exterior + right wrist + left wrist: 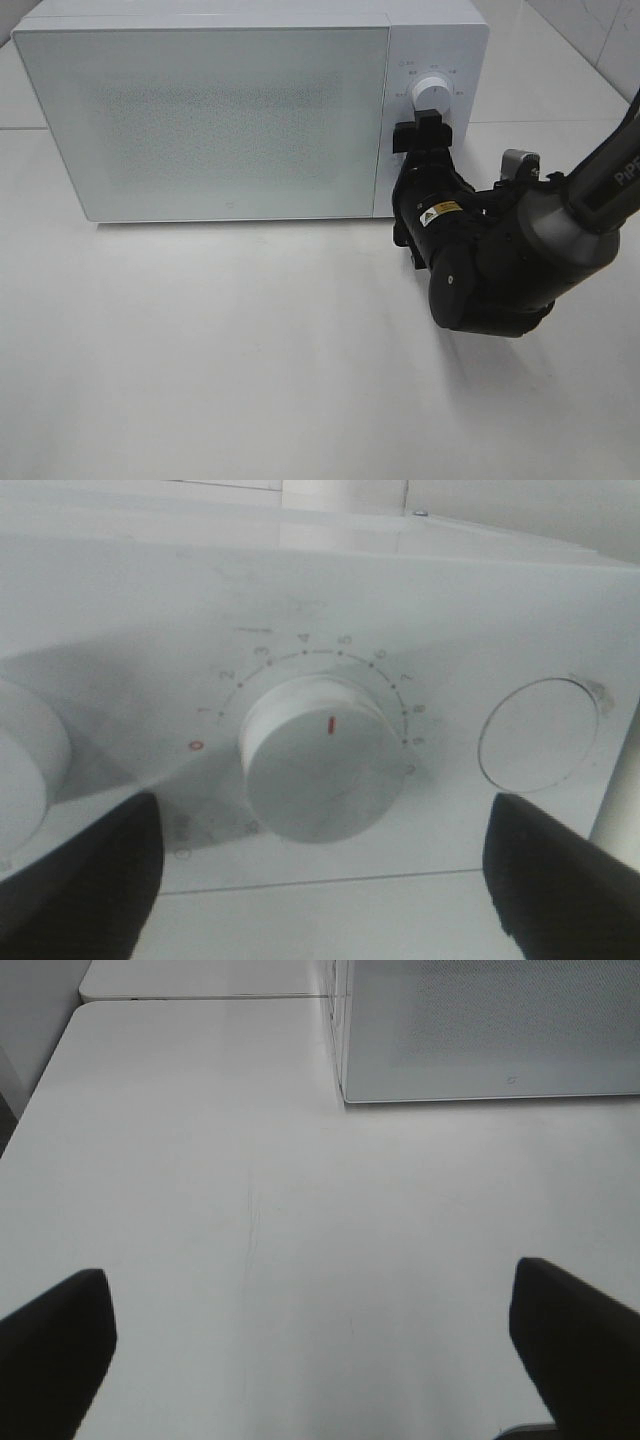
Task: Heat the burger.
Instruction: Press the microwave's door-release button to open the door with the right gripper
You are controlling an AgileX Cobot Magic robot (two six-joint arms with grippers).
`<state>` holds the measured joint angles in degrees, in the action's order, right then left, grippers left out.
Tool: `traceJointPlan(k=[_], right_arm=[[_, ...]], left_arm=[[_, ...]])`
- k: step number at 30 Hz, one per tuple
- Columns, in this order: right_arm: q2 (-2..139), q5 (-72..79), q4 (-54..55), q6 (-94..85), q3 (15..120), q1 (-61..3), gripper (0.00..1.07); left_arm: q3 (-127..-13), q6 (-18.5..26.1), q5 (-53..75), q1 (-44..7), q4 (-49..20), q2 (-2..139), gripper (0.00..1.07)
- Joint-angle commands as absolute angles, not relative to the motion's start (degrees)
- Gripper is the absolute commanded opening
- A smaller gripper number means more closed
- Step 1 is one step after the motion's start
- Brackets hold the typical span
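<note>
The burger is hidden; no view shows it. A white microwave (pixel 200 110) stands at the back of the table with its frosted door closed. My right gripper (pixel 425 135) is up against the microwave's control panel, just below the upper white knob (pixel 432 92). In the right wrist view a white dial (pixel 318 770) with a red mark sits between the fingers of the right gripper (pixel 320 820), which stand wide apart and clear of it, so the gripper is open. My left gripper (pixel 320 1360) hangs open over the bare table (pixel 200 1160), holding nothing.
A round button (pixel 540 735) lies beside the dial on the panel. The microwave's front corner (pixel 345 1095) shows in the left wrist view. The white table (pixel 200 350) stretches in front of the microwave. The right arm's bulky black body (pixel 490 260) hangs over the table's right side.
</note>
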<state>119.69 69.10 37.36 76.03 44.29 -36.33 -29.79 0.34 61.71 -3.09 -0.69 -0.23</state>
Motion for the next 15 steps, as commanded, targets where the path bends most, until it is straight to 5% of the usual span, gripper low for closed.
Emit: traceJointPlan(k=[1, 15], right_arm=[[119.2, 75.0, 33.9, 73.0, 44.4, -35.8, 0.79], [109.8, 57.4, 31.9, 53.7, 37.6, -35.8, 0.75]], left_arm=[[-29.6, 0.3, 61.3, -3.0, -0.9, -1.1, 1.00], [-29.6, 0.3, 61.3, -3.0, -0.9, -1.1, 1.00]])
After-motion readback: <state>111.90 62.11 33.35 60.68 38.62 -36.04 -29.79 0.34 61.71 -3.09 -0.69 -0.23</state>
